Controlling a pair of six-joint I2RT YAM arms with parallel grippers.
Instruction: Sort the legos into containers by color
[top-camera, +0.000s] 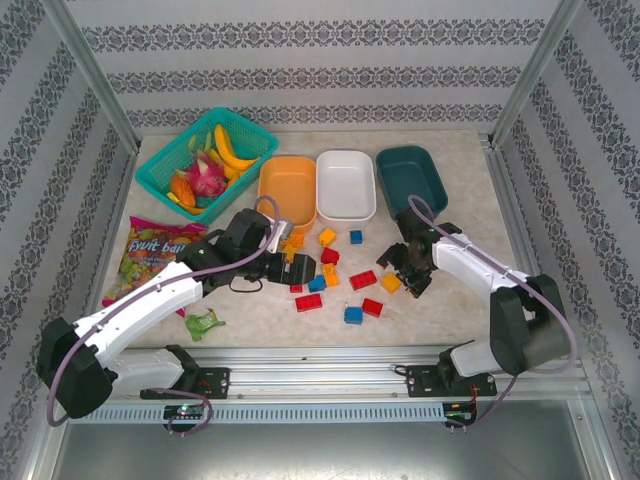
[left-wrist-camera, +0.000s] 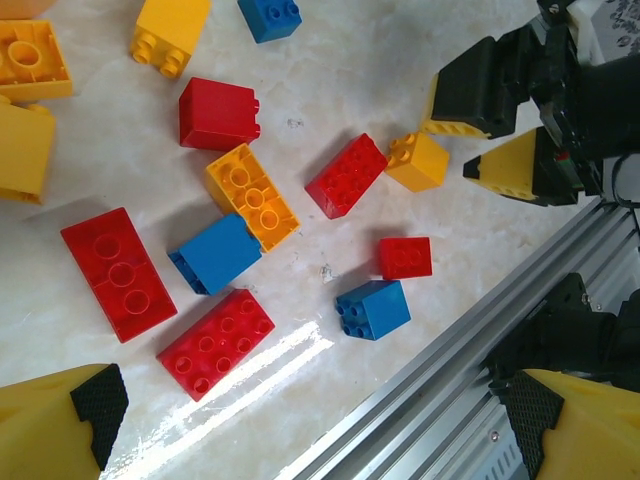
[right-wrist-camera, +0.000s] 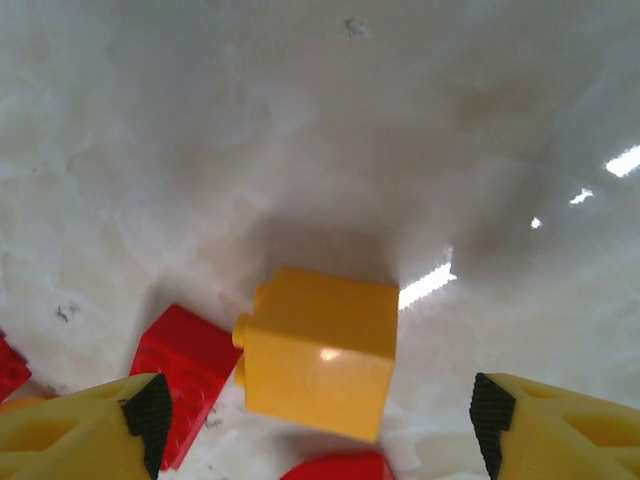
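Three tubs stand in a row at the back: orange (top-camera: 287, 185), white (top-camera: 346, 185) and dark teal (top-camera: 411, 177). Red, blue and yellow legos (top-camera: 330, 275) lie scattered in front of them. My left gripper (top-camera: 288, 254) hovers open beside the orange tub's near corner, looking down on a red flat brick (left-wrist-camera: 215, 343), a blue brick (left-wrist-camera: 373, 309) and several others. My right gripper (top-camera: 408, 272) is open and low over a yellow brick (right-wrist-camera: 320, 350), which lies on the table between its fingertips (right-wrist-camera: 150, 415) without touching them. That same yellow brick (left-wrist-camera: 418, 162) sits just below my right gripper (left-wrist-camera: 500, 130).
A teal mesh basket (top-camera: 160, 172) of fruit stands at the back left, with a candy bag (top-camera: 150, 255) in front of it. A green toy scrap (top-camera: 203, 322) lies near the front. An aluminium rail (top-camera: 330, 355) runs along the table's near edge (left-wrist-camera: 450, 380).
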